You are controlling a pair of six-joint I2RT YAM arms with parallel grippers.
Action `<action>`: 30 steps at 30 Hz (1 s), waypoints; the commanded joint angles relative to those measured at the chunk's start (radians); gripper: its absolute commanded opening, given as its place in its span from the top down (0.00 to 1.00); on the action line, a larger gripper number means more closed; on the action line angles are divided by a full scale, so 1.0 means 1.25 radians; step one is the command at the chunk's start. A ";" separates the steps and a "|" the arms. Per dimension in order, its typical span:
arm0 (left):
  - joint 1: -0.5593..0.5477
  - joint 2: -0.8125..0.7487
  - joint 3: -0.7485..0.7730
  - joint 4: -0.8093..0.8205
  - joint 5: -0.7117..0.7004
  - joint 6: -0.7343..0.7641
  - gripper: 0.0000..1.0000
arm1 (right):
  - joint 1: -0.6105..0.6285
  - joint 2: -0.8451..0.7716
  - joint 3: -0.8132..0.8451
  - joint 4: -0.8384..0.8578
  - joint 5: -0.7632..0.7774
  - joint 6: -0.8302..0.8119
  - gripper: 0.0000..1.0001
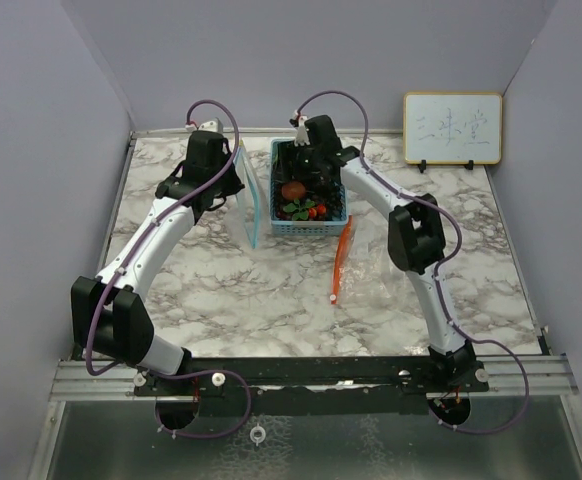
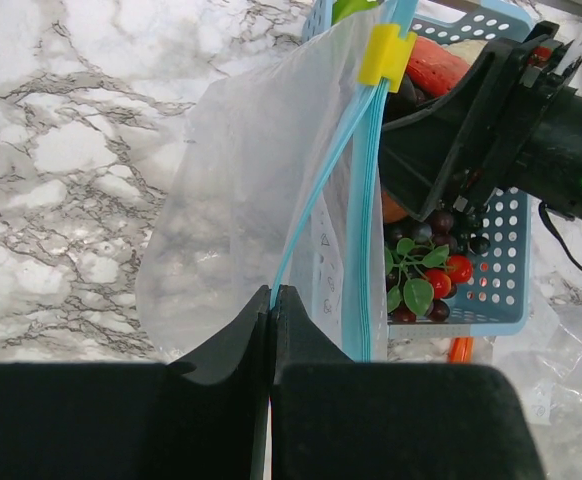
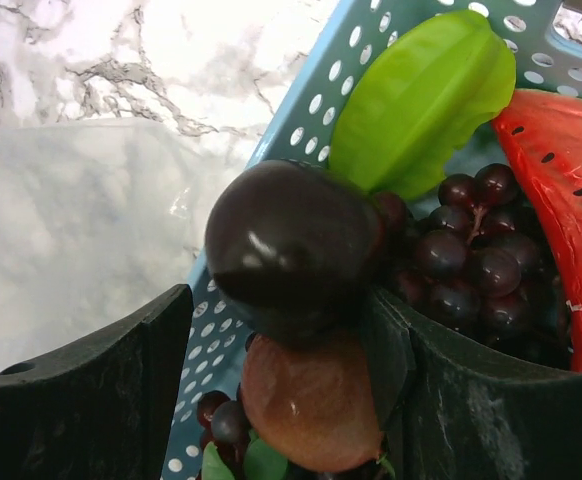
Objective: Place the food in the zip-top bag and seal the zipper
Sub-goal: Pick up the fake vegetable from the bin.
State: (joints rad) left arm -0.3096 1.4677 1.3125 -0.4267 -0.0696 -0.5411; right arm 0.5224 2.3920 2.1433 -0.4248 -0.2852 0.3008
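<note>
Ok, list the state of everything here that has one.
Left end effector: shut on the zip-top bag top edge.
Zip-top bag: upright, mouth parted, looks empty.
Right end effector: open, straddling the dark round fruit.
Basket: upright, full of food.
Orange-zipper bag: flat on the table, zipper unclear.

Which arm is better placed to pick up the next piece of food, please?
Right. The right gripper is in the basket, fingers flanking a dark round fruit; the left gripper is shut on the bag.
</note>
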 commanded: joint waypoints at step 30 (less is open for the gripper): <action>-0.019 0.047 0.141 0.023 0.020 -0.007 1.00 | 0.021 0.072 0.055 0.058 0.159 0.094 0.59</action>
State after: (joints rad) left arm -0.3260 1.4868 1.5192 -0.3908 -0.0666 -0.5446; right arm 0.5442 2.4630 2.2040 -0.3622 -0.1421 0.3889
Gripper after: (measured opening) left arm 0.018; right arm 0.577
